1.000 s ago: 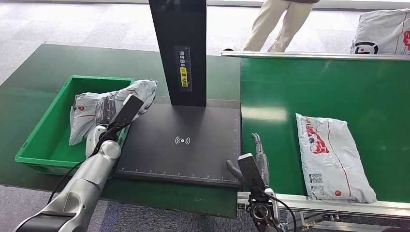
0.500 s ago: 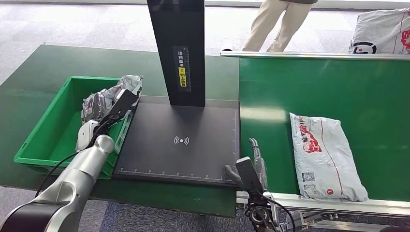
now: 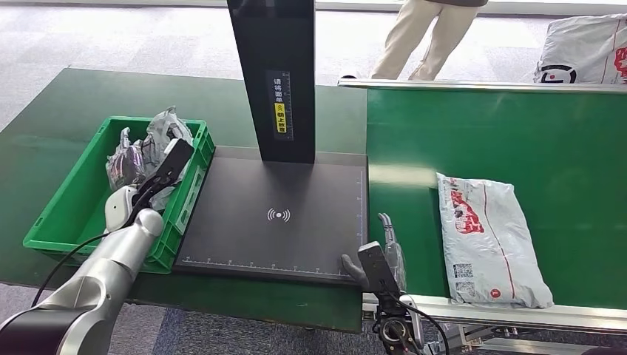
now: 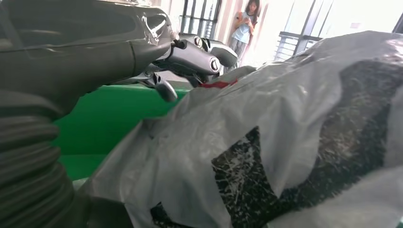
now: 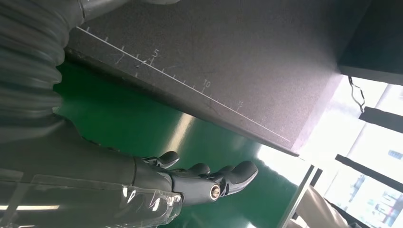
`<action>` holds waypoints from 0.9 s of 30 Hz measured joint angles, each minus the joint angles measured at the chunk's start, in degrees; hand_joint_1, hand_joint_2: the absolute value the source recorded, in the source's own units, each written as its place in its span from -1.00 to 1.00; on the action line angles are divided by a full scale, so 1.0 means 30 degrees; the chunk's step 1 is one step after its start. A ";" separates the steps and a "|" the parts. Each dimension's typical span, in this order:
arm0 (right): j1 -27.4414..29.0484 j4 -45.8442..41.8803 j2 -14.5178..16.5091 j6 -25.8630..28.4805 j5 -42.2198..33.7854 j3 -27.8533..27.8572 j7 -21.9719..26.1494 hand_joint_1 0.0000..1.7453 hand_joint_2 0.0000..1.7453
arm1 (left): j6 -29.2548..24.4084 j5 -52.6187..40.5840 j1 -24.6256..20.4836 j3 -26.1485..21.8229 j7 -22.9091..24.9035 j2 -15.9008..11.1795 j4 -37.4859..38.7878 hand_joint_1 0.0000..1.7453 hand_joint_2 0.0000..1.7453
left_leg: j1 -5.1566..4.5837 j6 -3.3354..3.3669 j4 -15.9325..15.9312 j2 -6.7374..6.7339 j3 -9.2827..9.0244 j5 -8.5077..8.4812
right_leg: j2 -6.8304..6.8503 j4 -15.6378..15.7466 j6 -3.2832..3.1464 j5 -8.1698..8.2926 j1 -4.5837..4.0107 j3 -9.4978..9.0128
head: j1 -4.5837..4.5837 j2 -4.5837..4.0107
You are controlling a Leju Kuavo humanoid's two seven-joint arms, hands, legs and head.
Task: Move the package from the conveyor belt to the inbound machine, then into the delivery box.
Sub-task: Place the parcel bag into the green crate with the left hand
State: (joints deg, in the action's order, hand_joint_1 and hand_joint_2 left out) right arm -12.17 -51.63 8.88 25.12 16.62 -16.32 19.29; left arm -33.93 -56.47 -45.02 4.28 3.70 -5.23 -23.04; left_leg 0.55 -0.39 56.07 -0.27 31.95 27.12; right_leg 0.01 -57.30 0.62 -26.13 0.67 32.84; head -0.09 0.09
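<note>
Since a second ago the left hand [image 3: 144,177] has carried the crumpled package [image 3: 140,148] a little further leftward, away from the black scanner plate [image 3: 277,214] and down into the green bin [image 3: 78,207]; it now sits bunched inside the bin at the head view's nine o'clock, rising above the rim. That bag is grey-white plastic, heavily creased, with dark torn-looking print and a small streak of red; in the left wrist view the package [image 4: 285,142] covers most of the frame, with dark fingers [image 4: 190,54] curled onto its upper fold, so the left hand grips it.

Over the same second the second package [image 3: 488,237] on the green conveyor belt [image 3: 517,133] has shifted a little to the left, toward the plate. It lies flat at four o'clock, a long pale-grey bag with red lettering near its far end, a thin red line down its length and small black codes near the near end.

At five o'clock the right hand [image 3: 384,251] hangs at the plate's near right corner, beside the belt's edge. In the right wrist view the right hand [image 5: 199,178] holds nothing, its fingers slightly apart and gently bent.

A person's legs [image 3: 421,33] stand beyond the counter [image 3: 66,96] at one o'clock, and another bag [image 3: 588,48] rests at two o'clock.
</note>
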 joint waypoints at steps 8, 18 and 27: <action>0.0072 -0.0108 -0.0184 0.0569 0.0182 -0.0198 -0.0119 -1.00 1.00 | -0.0330 0.0023 0.0421 -0.0390 -0.0875 -0.0003 0.0078 -1.00 1.00 | -0.0002 0.0000 0.0001 0.0002 -0.0004 0.0001 | 0.0001 0.0001 0.0001 -0.0001 0.0003 0.0005 | 0.0002 0.0000; 0.0957 -0.1290 -0.0401 0.2069 0.1758 0.0438 -0.0647 -1.00 1.00 | -0.0045 0.3907 0.3308 -0.1949 -0.5938 0.2155 -0.3545 -1.00 1.00 | -0.0157 0.0087 -0.0096 0.0205 -0.0548 0.0226 | 0.0171 0.0034 0.0107 -0.0293 0.0186 -0.0600 | 0.0012 0.0000; 0.0798 -0.2095 -0.0290 0.2002 0.2264 0.1558 -0.0494 -1.00 1.00 | 0.0244 0.4845 0.7165 -0.1832 -0.6151 0.3359 -0.7549 -1.00 1.00 | -0.0165 0.0077 -0.0101 0.0157 -0.0752 0.0225 | 0.0139 0.0022 0.0062 -0.0286 0.0176 -0.0740 | 0.0005 0.0000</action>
State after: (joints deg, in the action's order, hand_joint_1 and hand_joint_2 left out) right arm -9.77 -57.91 8.02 31.13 23.41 -11.65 17.81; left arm -33.19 -41.93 -23.52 -1.21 -14.75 4.84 -45.69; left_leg 0.06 -0.16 55.77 0.21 29.70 27.79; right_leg 0.43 -57.23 0.80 -26.99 1.19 30.62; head -0.07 0.09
